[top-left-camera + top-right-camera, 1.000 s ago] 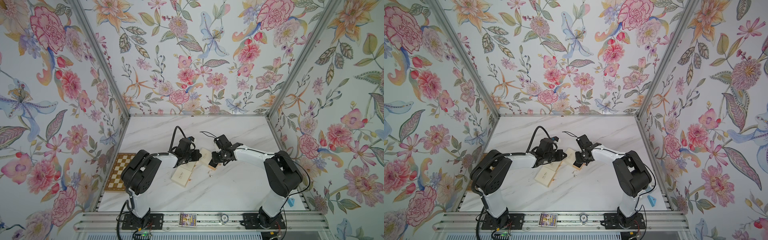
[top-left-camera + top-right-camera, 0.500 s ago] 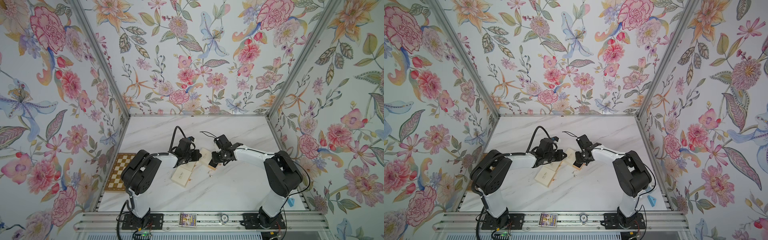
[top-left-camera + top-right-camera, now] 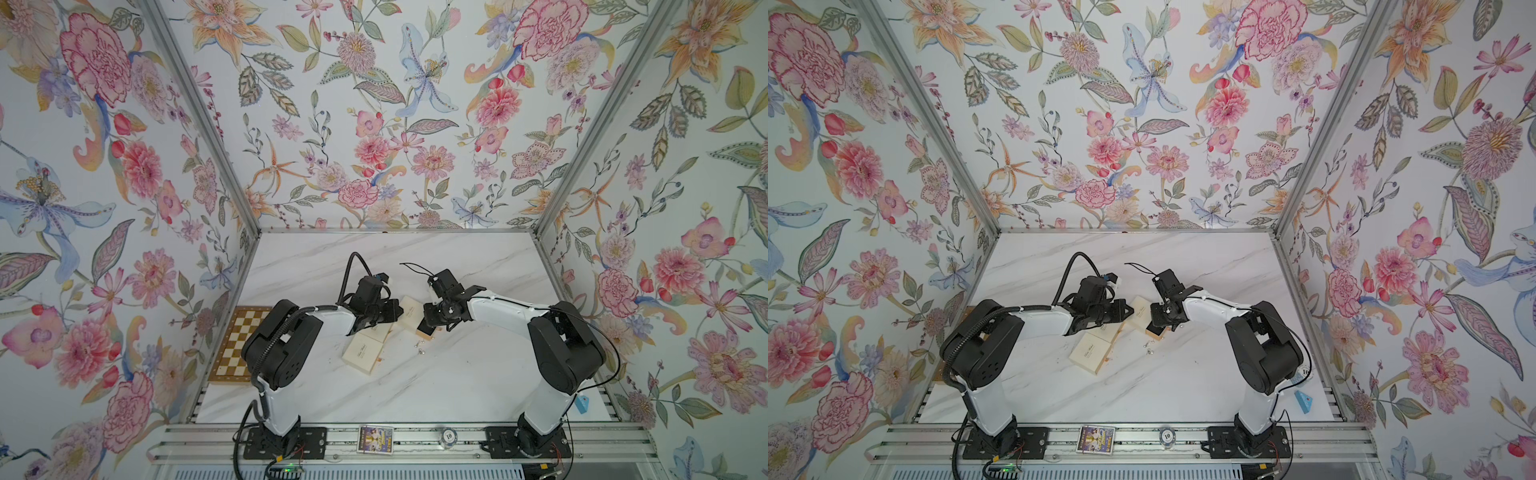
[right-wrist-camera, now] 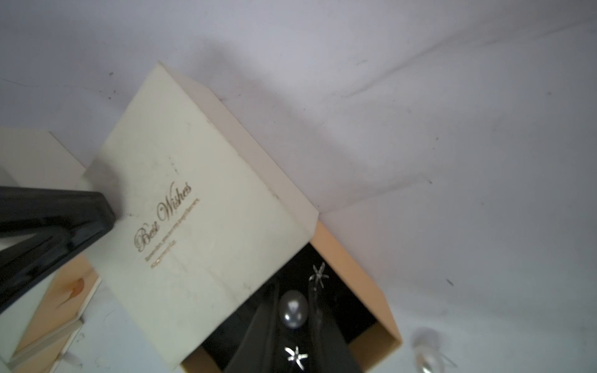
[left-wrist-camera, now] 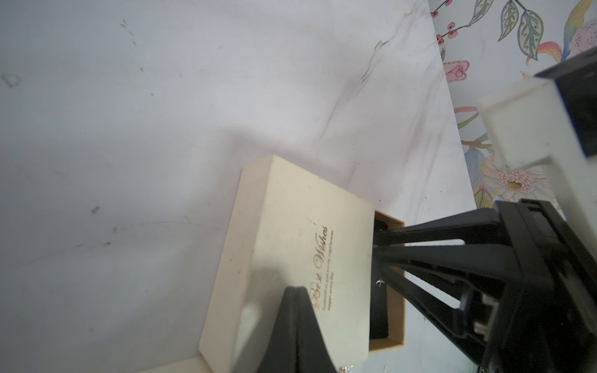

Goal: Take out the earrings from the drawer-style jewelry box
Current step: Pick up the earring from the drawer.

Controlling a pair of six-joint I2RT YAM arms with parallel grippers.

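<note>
The cream drawer-style jewelry box (image 3: 409,312) (image 3: 1139,313) lies between both arms, its tan drawer (image 4: 361,277) pulled partly out over a black lining. My left gripper (image 5: 295,288) is shut, its tip pressing on the box lid (image 5: 290,245). My right gripper (image 4: 293,310) reaches into the drawer, and its fingers (image 4: 268,316) close on a round pearl earring (image 4: 293,309). Two silvery star earrings (image 4: 319,274) (image 4: 295,355) lie on the lining. More earrings (image 3: 420,347) (image 3: 1148,348) rest on the marble beside the drawer.
A second cream box (image 3: 363,353) lies in front of the left arm, a third box partly under that arm. A chessboard (image 3: 237,345) sits at the left wall. A card pack (image 3: 375,438) and a chip (image 3: 449,435) are on the front rail, a blue object (image 3: 582,404) at the right.
Both arms stay almost where they were. The right gripper's jaws have narrowed around the pearl earring inside the drawer.
</note>
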